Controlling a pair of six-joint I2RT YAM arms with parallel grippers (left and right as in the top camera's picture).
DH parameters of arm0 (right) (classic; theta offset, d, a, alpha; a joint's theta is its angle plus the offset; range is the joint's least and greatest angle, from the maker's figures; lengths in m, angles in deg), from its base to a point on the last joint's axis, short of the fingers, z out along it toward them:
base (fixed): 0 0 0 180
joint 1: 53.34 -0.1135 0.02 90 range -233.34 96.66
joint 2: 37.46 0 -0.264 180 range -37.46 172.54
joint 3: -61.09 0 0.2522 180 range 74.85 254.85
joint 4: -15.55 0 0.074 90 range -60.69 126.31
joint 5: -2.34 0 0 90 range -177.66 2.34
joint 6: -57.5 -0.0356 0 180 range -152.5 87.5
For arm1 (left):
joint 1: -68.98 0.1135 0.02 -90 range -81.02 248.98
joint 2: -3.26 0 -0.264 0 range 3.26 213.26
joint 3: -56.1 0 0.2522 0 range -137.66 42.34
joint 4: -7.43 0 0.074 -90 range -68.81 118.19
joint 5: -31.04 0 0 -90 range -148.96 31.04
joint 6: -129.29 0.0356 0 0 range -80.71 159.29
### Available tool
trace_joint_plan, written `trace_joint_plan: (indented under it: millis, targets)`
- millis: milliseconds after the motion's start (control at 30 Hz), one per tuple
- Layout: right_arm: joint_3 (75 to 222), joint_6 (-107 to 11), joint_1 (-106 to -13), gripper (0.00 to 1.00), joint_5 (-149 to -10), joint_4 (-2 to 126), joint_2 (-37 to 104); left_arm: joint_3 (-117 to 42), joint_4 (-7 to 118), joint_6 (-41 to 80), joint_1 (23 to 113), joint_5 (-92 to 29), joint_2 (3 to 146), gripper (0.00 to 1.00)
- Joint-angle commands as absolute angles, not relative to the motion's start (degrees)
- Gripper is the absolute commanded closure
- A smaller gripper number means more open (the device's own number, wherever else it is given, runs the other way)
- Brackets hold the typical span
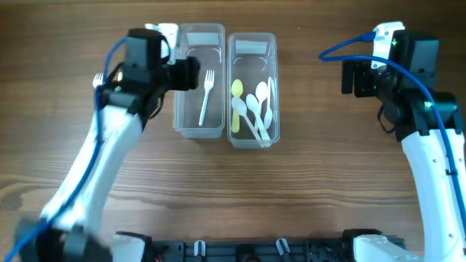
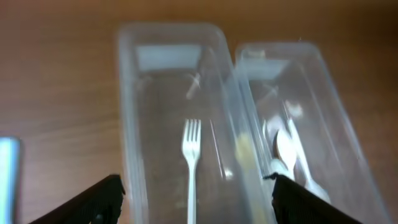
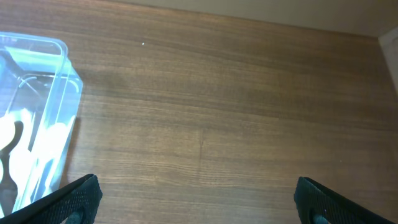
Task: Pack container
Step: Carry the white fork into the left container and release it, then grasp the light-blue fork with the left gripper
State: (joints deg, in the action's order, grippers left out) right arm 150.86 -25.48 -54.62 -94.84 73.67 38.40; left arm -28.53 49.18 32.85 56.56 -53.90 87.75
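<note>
Two clear plastic containers stand side by side at the back of the table. The left container [image 1: 177,102] [image 2: 127,124] holds one white fork [image 1: 206,94] [image 2: 192,143] lying flat. In the right container [image 1: 253,36] [image 2: 329,99] [image 3: 62,46] lie several white spoons [image 1: 256,109] [image 2: 286,146] and a yellow spoon [image 1: 236,102]. My left gripper [image 1: 191,73] [image 2: 196,199] hovers over the left container, open, its fingers wide apart and the fork below them. My right gripper [image 1: 349,76] [image 3: 196,199] hangs open over bare wood to the right of the containers, holding nothing.
The wooden table [image 1: 313,182] stretches around both containers. A pale object [image 2: 7,174] shows at the left edge of the left wrist view. The arms' bases sit along the front edge.
</note>
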Motion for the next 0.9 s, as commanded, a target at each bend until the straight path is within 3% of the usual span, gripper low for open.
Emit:
trace_joint_plan:
  millis: [0,67,200,333,667,867]
  targets:
    - [151.25,-24.97,-54.56,0.0,-96.04,73.54,38.94,-29.06,54.82,27.39,56.89,-73.33,76.56,0.17]
    - [151.25,-25.0,-54.56,0.0,-96.04,73.54,38.94,-29.03,60.17,26.14,56.89,-81.61,70.87,0.12]
    - [151.25,-24.97,-54.56,0.0,-96.04,73.52,38.94,-29.03,65.74,26.23,56.89,-83.93,67.57,0.03]
    - [151.25,-24.97,-54.56,0.0,-96.04,73.54,38.94,-28.86,70.25,26.88,56.95,-83.93,69.21,0.04]
    - [151.25,-24.97,-54.56,0.0,-96.04,73.52,38.94,-28.86,64.61,31.06,62.85,-82.49,92.95,0.03]
    - [151.25,-24.97,-54.56,0.0,-96.04,73.54,38.94,-28.86,59.19,39.15,72.78,-67.69,102.91,0.03]
